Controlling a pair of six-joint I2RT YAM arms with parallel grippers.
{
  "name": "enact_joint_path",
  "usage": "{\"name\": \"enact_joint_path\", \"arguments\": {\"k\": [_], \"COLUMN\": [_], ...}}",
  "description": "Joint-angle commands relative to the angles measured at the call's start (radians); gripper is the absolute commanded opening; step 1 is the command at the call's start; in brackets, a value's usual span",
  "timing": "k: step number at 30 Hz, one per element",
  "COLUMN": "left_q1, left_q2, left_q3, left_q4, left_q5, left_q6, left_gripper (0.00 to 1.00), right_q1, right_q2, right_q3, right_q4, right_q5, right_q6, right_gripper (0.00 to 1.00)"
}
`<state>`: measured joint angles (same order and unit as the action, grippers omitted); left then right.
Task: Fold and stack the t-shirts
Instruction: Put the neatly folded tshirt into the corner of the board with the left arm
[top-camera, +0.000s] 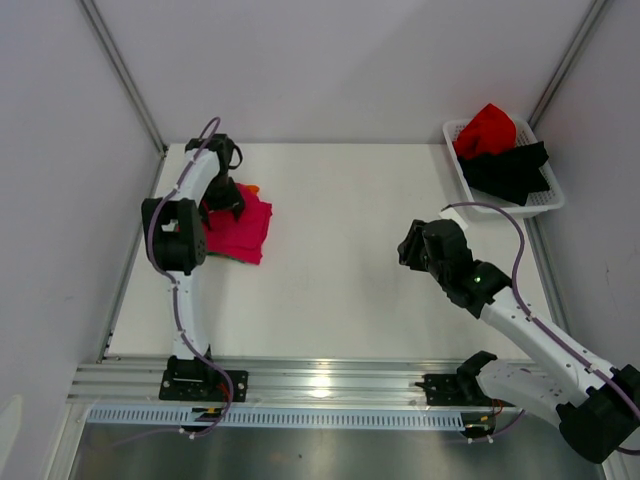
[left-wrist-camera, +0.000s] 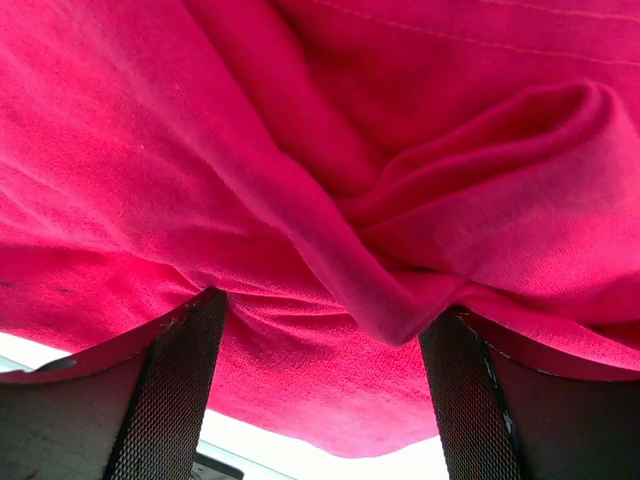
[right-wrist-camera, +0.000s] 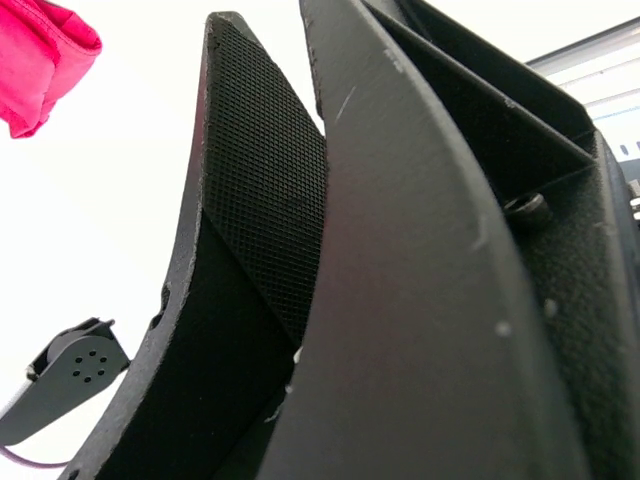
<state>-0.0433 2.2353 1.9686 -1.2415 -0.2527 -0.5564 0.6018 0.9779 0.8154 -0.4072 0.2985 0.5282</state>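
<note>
A folded magenta t-shirt lies at the table's far left, with an orange edge of another shirt showing just behind it. My left gripper is down on this pile. In the left wrist view the magenta cloth fills the frame. The left gripper is open, its fingers wide apart, and a fold of the cloth hangs between them. My right gripper hovers over the middle right of the table. Its jaws stand a little apart with nothing between its pads, far from the magenta shirt.
A white lattice basket stands at the back right corner with a red t-shirt and a black t-shirt piled in it. Grey walls close in the table at the back and on both sides.
</note>
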Motion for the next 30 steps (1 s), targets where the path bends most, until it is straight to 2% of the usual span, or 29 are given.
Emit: {"name": "enact_joint_path", "arguments": {"k": [1,12,19,22,30], "left_q1": [0.002,0.043,0.137,0.164,0.175], "left_q2": [0.035,0.093,0.092,0.096,0.129], "left_q3": [0.075,0.124,0.139,0.157,0.233], "left_q4": [-0.006,-0.004,0.020,0.036,0.016], "left_q5": [-0.028,0.001,0.029,0.093,0.098], "left_q6": [0.021,0.007,0.024,0.020,0.041], "left_gripper": [0.79,0.79,0.77,0.77,0.77], "right_q1": [-0.004,-0.004,-0.005,-0.005,-0.005], "right_q2": [-0.021,-0.061,-0.067,-0.071,-0.065], "right_q3": [0.010,0.011,0.025,0.036,0.050], "right_q4": [0.007,-0.035,-0.056,-0.070,-0.078], "right_q5": [0.017,0.053,0.060,0.068,0.074], "right_q6": [0.000,-0.005,-0.010,-0.019,-0.016], "right_gripper": [0.41,0.41,0.41,0.41,0.41]}}
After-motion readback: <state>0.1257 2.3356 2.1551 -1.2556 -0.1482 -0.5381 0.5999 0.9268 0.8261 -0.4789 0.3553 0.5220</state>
